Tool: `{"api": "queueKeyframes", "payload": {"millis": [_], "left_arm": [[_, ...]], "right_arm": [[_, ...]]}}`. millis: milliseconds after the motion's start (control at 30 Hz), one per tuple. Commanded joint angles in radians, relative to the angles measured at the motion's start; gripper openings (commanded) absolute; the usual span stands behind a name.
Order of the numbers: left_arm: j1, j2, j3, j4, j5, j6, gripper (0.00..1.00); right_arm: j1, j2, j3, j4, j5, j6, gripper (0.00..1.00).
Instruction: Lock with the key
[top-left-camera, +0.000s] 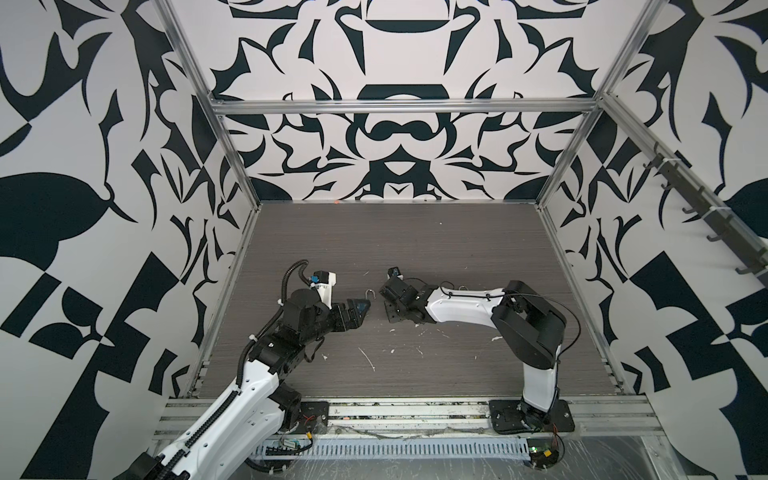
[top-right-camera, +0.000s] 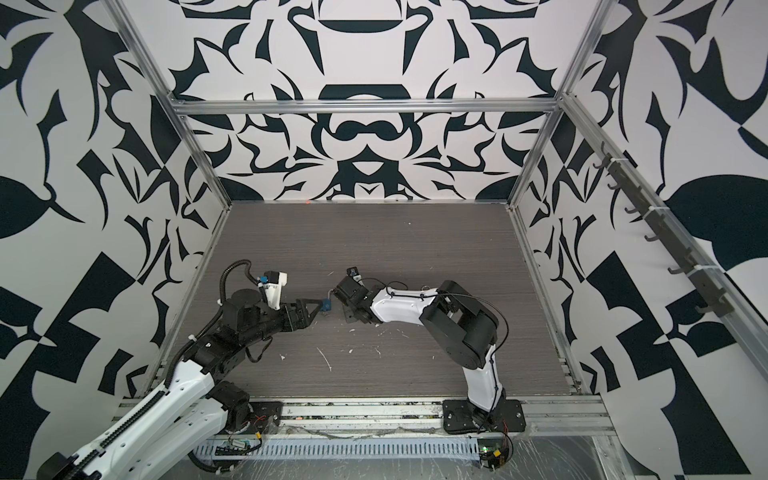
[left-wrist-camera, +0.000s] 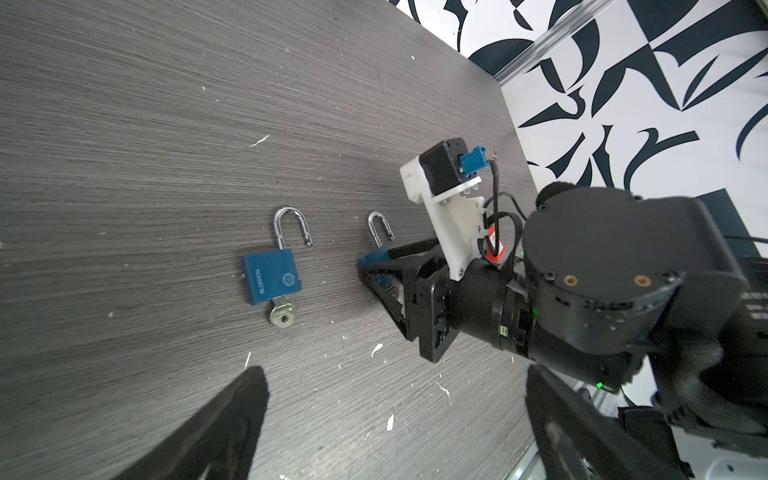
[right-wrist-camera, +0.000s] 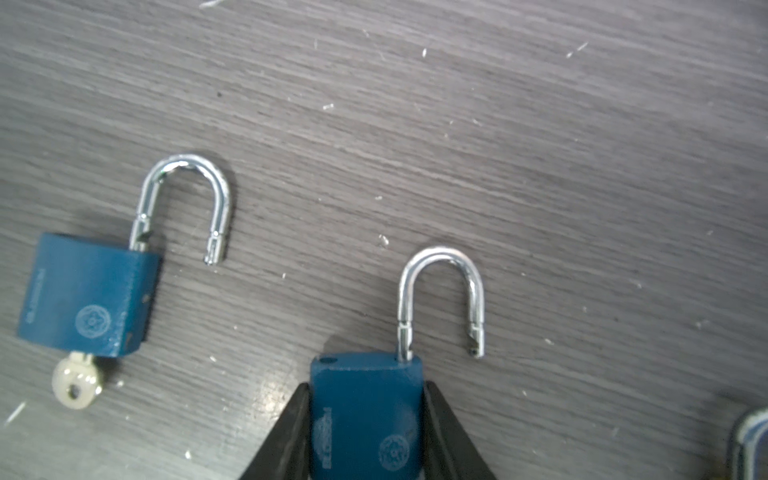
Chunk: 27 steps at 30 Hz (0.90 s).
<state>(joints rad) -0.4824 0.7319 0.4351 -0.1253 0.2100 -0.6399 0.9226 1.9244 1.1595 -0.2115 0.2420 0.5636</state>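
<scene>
Two padlocks lie together on the table (top-left-camera: 415, 249). In a top view we find one keyed padlock (top-right-camera: 326, 306) just ahead of the left claw (top-right-camera: 321, 311). From the left wrist, that claw gapes, released, with the key (left-wrist-camera: 282, 318) pointing back toward it. From the right wrist, the right claw (right-wrist-camera: 366, 386) is clenched on the second padlock (right-wrist-camera: 361, 436), which lies parallel alongside. We judge the left claw nearer the loose padlock's key.

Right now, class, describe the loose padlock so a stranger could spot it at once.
On the grey table, beside the clamped padlock in the right gripper's jaws, lies a loose padlock. Both blue, shackles open; each holds a key.
</scene>
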Motion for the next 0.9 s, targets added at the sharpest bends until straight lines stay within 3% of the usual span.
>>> {"api": "queueKeyframes", "payload": {"millis": [0,67,133,567,867], "left_arm": [[0.008,0.034,-0.011,0.05,0.018,-0.001,0.98],[0.01,0.074,-0.006,0.073,0.027,-0.001,0.95],[0.011,0.124,-0.001,0.11,0.041,-0.006,0.91],[0.019,0.417,0.111,0.335,0.132,0.007,0.88],[0.015,0.623,0.195,0.439,0.328,-0.06,0.69]], "right_arm": [[-0.026,-0.021,-0.05,-0.056,-0.039,-0.063,0.37],[-0.037,-0.05,-0.071,-0.039,-0.085,-0.104,0.26],[-0.052,-0.093,-0.103,-0.003,-0.115,-0.15,0.0],[-0.088,-0.398,-0.192,-0.001,-0.376,-0.494,0.0],[-0.085,-0.501,-0.194,-0.032,-0.418,-0.605,0.0]]}}
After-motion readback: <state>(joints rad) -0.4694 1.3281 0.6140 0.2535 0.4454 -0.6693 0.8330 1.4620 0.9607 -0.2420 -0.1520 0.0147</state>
